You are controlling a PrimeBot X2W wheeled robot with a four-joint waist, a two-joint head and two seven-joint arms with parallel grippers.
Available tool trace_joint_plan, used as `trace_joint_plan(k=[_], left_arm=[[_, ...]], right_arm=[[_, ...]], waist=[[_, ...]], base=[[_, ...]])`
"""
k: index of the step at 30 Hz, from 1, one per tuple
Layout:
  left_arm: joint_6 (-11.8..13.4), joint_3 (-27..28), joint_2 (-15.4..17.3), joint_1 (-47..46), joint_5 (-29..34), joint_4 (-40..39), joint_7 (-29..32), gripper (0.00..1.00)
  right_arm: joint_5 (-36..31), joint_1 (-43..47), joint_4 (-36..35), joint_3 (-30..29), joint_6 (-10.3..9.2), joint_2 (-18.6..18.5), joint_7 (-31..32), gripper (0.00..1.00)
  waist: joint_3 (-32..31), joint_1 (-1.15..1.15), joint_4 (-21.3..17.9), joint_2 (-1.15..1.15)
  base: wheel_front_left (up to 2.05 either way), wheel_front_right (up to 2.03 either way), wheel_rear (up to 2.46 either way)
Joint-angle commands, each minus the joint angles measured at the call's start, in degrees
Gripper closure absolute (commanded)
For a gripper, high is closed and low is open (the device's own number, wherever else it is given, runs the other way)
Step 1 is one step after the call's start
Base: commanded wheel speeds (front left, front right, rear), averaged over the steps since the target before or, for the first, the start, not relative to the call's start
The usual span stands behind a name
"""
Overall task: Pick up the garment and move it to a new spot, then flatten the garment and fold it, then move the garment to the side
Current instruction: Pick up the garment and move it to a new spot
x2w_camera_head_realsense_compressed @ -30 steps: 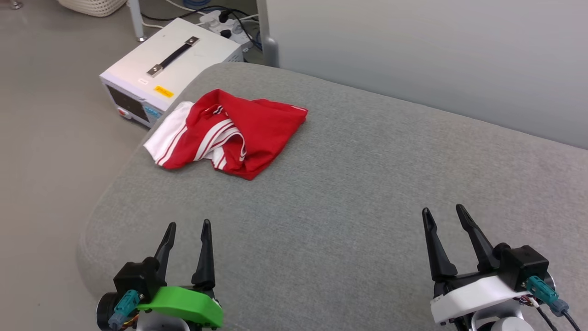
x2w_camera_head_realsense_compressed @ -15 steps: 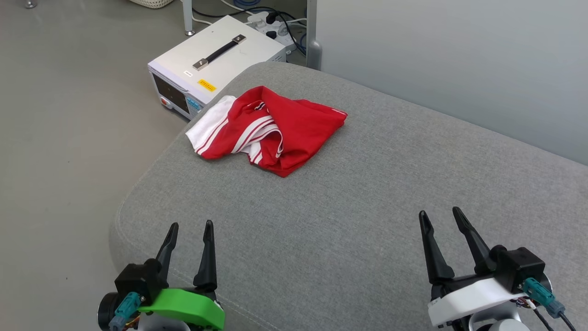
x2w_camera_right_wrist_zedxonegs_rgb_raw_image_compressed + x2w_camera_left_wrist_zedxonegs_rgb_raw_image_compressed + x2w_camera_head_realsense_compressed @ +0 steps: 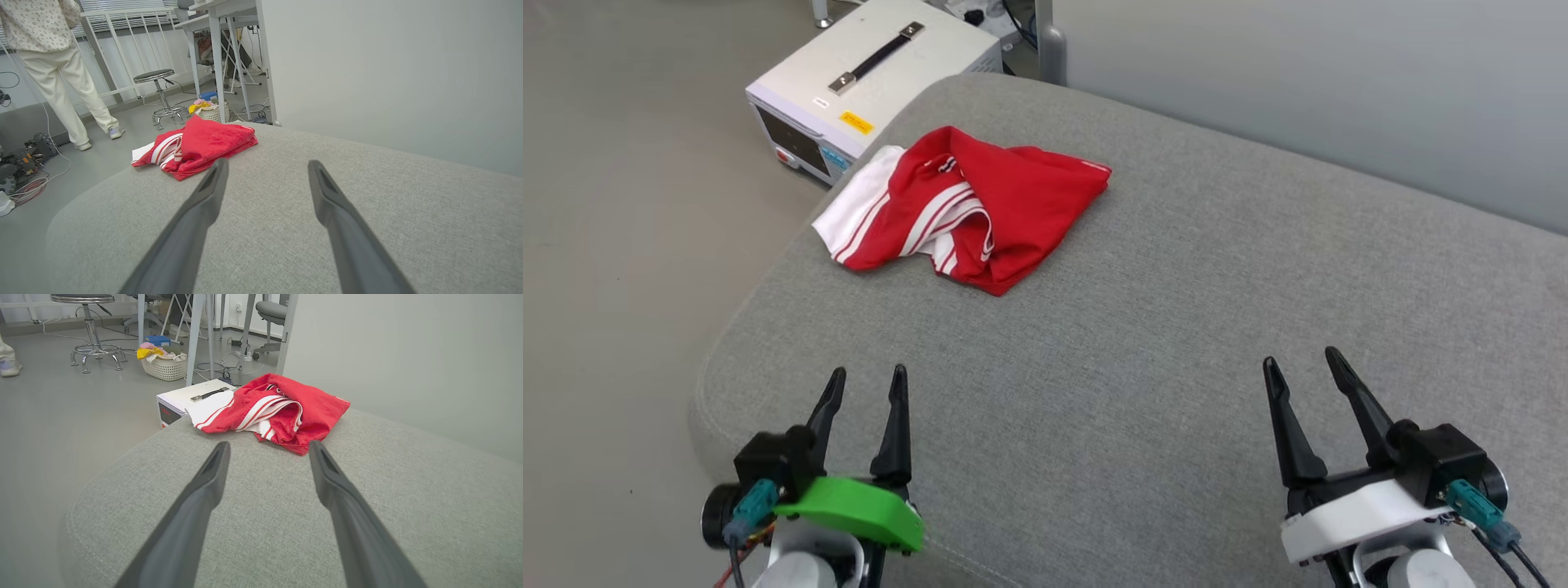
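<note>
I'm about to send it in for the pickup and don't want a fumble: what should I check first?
1. Left gripper open, empty: ok.
2. Right gripper open, empty: ok.
3. Cushion bare between grippers and shirt: ok.
4. Shirt flat: not ok, bunched near the cushion's far left corner.
5. Shirt's hem findable: cannot tell, folds hide it.
6. Person away from the arms: ok, standing across the floor.

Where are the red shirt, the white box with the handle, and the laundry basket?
red shirt (image 3: 1013, 196), head view, on its red body.
white box (image 3: 890, 77), head view, on its top face.
laundry basket (image 3: 165, 369), left wrist view, on its woven wall.
</note>
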Motion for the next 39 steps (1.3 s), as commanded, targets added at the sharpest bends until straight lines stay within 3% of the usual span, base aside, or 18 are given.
trace_joint_plan(k=[1,5,11,18,22,23,30,31,32,39], left_arm=[[-0.51,-0.06,0.46,-3.36,0.16,2.11,-0.34,0.00],[-1.29,-0.95,3.63,-12.70,-0.77,8.43,1.52,0.00],[-1.78,-3.63,9.91,-27.23,-5.73,15.43,10.64,0.00],[-1.82,-11.63,18.70,-39.44,-16.30,20.83,23.03,0.00],[-1.82,-14.52,21.69,-43.40,-21.30,24.06,28.71,0.00],[-1.83,-16.56,23.60,-46.00,-24.71,28.05,32.16,0.00],[-1.83,-19.57,24.76,-46.82,-27.47,34.88,34.55,0.00],[-1.83,-20.43,24.82,-46.45,-28.56,35.34,34.43,0.81],[-1.83,-20.72,24.97,-46.25,-29.11,35.44,33.83,1.00],[-1.83,-21.71,26.22,-45.64,-30.16,35.40,24.90,1.00]], right_arm=[[-0.88,-1.52,-0.59,-0.20,-0.04,-0.11,-0.52,0.00],[-2.50,-3.49,-1.39,0.03,-0.04,-0.19,-0.52,0.00],[-3.60,-6.10,-2.20,0.65,-0.04,-0.95,-0.52,0.00],[-3.96,-8.62,-2.70,0.78,-0.04,-1.15,-0.52,0.00],[-4.35,-9.47,-3.07,0.73,-0.04,-0.99,-0.52,0.00],[-4.41,-9.80,-3.16,1.21,-0.04,-0.74,-0.52,0.00],[-4.63,-10.24,-2.82,1.78,-0.04,-0.56,-0.52,0.00],[-4.65,-10.27,-2.60,1.71,-0.04,-0.50,-0.52,0.00],[-4.65,-10.25,-2.49,1.63,-0.04,-0.47,-0.52,0.00],[-4.41,-9.63,-1.30,1.23,-0.04,-0.33,-0.52,0.00]], waist=[[4.62,0.00,-3.17,0.00],[9.39,0.00,-6.06,0.00],[15.20,0.00,-10.40,0.00],[20.24,0.00,-14.73,0.00],[22.18,0.00,-16.27,0.00],[23.59,0.00,-17.34,0.00],[24.38,0.00,-18.22,0.00],[24.08,0.00,-18.21,0.00],[23.83,0.00,-18.17,0.00],[19.92,0.00,-17.09,0.00]], base=[[0.00,0.00,0.00],[0.00,0.00,0.00],[0.00,0.00,0.00],[0.00,0.00,0.00],[0.00,0.00,0.00],[0.00,0.00,0.00],[0.00,0.00,0.00],[0.00,0.00,0.00],[0.00,0.00,0.00],[0.00,0.00,0.00]])
